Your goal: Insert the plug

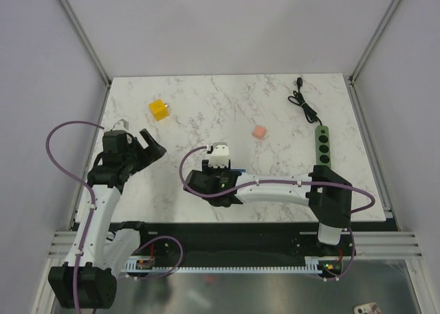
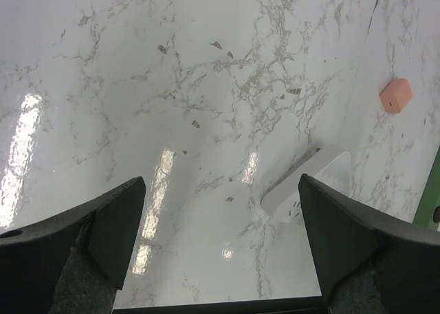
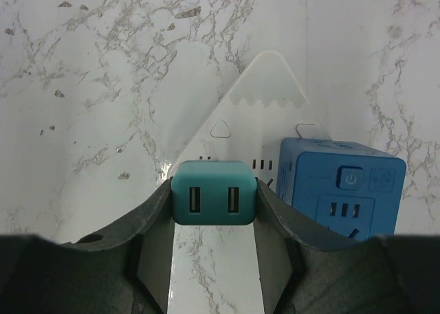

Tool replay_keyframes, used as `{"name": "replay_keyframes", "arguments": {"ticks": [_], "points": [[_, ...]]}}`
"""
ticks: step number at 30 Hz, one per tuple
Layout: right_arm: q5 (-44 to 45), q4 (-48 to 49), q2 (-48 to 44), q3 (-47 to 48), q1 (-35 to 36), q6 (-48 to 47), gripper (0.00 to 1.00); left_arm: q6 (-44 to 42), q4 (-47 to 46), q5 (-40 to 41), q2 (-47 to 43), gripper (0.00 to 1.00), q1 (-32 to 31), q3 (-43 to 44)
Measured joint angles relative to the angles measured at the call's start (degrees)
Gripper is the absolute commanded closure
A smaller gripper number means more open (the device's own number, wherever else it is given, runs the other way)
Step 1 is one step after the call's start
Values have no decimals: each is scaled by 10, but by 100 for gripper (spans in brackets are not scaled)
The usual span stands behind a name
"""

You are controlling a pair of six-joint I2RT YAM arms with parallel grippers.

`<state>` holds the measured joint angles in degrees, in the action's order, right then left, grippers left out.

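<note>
My right gripper [image 3: 213, 211] is shut on a teal two-port USB charger plug [image 3: 213, 201]. It holds the plug just over a white power strip [image 3: 265, 94], close to its sockets; the prongs are hidden. A blue cube adapter [image 3: 342, 187] sits on the strip to the right of the plug. From the top view the right gripper [image 1: 218, 165] is over the white strip [image 1: 220, 151] at mid-table. My left gripper [image 1: 148, 148] is open and empty, left of the strip. In the left wrist view the left gripper [image 2: 220, 238] hovers over bare marble, with the strip's end [image 2: 313, 187] by its right finger.
A green power strip [image 1: 322, 143] with a black cord [image 1: 306, 104] lies at the right side. A yellow cube [image 1: 159, 109] sits at the back left. A pink cube [image 1: 259, 132] lies right of the white strip, also in the left wrist view [image 2: 396, 95].
</note>
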<state>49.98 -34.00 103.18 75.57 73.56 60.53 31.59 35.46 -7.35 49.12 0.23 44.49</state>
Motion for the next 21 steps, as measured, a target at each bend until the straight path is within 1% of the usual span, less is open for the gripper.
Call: {"name": "replay_keyframes", "arguments": {"ticks": [7,21], "points": [[12,-5,15,0,0,25,100,0,0,-15,-10,0,-18,-17],[9,6,45,7,0,22,100,-2,0,-33,-12,0,-34,-17]]}}
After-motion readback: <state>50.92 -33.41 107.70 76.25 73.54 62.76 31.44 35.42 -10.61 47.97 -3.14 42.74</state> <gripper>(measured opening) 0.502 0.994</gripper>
